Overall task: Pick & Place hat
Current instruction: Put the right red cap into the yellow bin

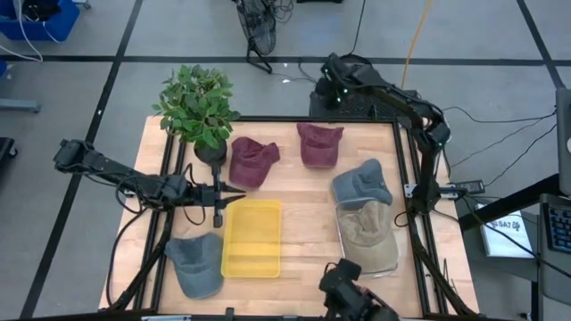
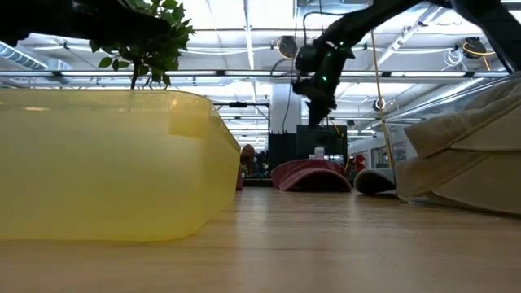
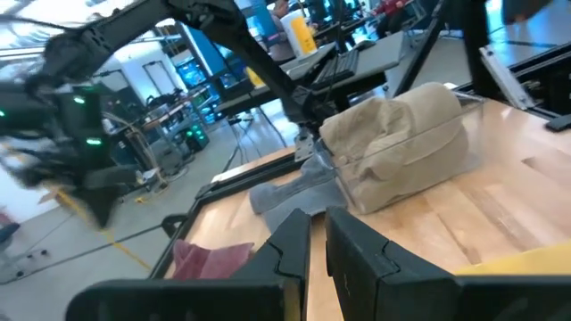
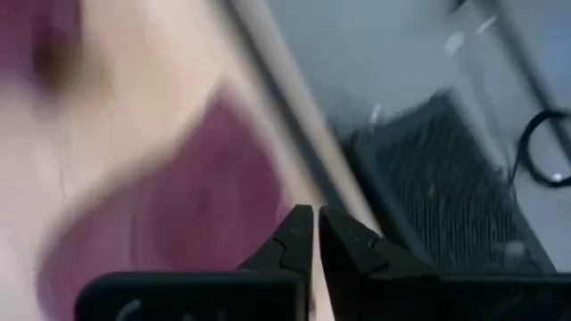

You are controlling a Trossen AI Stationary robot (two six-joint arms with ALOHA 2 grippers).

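Note:
Several hats lie on the wooden table: two maroon ones (image 1: 252, 161) (image 1: 319, 144), a grey-blue one (image 1: 361, 185), a tan one (image 1: 366, 234) and a grey one (image 1: 196, 264). My left gripper (image 1: 235, 192) (image 3: 318, 239) hovers shut between the left maroon hat and the yellow bin (image 1: 252, 238), pointing toward the table's right. My right gripper (image 1: 328, 92) (image 4: 315, 230) is shut and raised above the table's far edge, just beyond the right maroon hat (image 4: 161, 209). It also shows high up in the low view (image 2: 319, 107).
A potted plant (image 1: 198, 107) stands at the far left corner, close behind my left arm. The yellow bin's wall (image 2: 122, 163) fills the low view's left. A black frame rail (image 1: 406, 178) runs along the table's edges. Bare wood lies between the bin and the tan hat.

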